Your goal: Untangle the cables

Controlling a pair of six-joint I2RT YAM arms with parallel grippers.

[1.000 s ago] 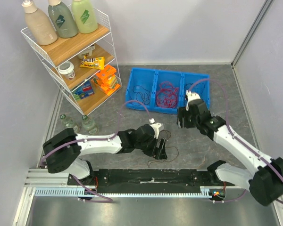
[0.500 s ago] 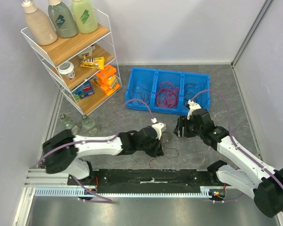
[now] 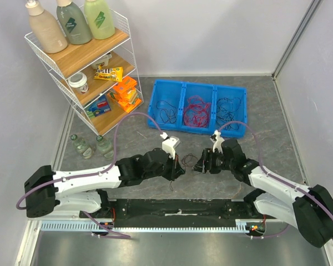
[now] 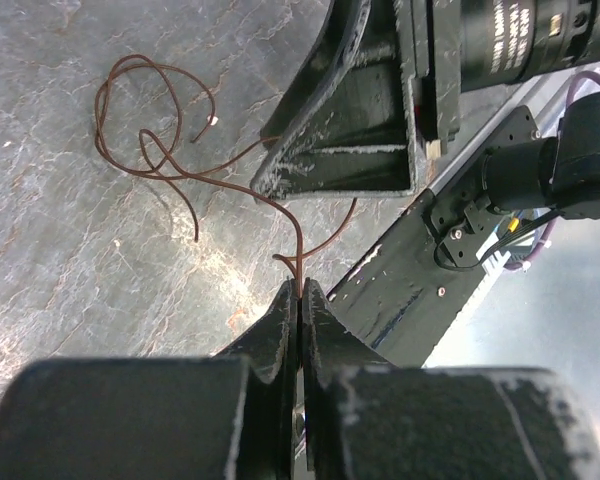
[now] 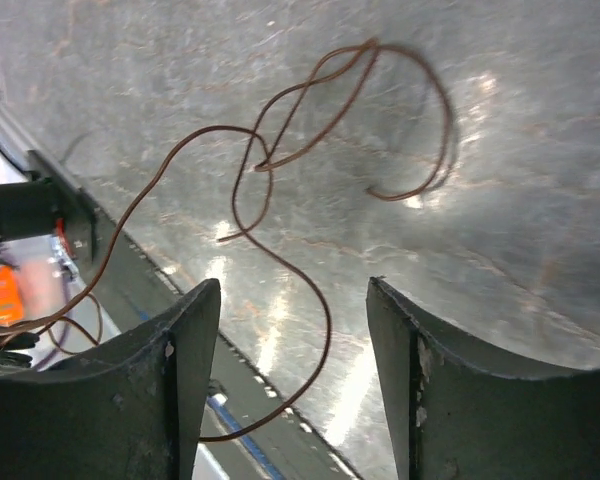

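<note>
One thin reddish-brown cable point(image 4: 148, 150) lies in loose loops on the grey table. My left gripper point(image 4: 299, 292) is shut on one strand of it, and the wire rises straight out of the closed tips. From above, the left gripper point(image 3: 181, 168) and right gripper point(image 3: 198, 166) face each other closely with the cable point(image 3: 187, 162) between them. My right gripper point(image 5: 290, 300) is open; a curve of the cable point(image 5: 323, 330) hangs in the gap and touches neither finger. More cables, black point(image 3: 165, 107) and red point(image 3: 195, 112), lie in the blue bin point(image 3: 181, 100).
A wire shelf point(image 3: 127, 44) with bottles and snack packs stands at the back left. Two small bottles point(image 3: 80, 146) stand on the table beside it. The black base rail point(image 3: 177, 209) runs along the near edge, just below both grippers.
The left gripper shut on the cable and drew up and back a little. The right arm swung down from the bin to face the left gripper.
</note>
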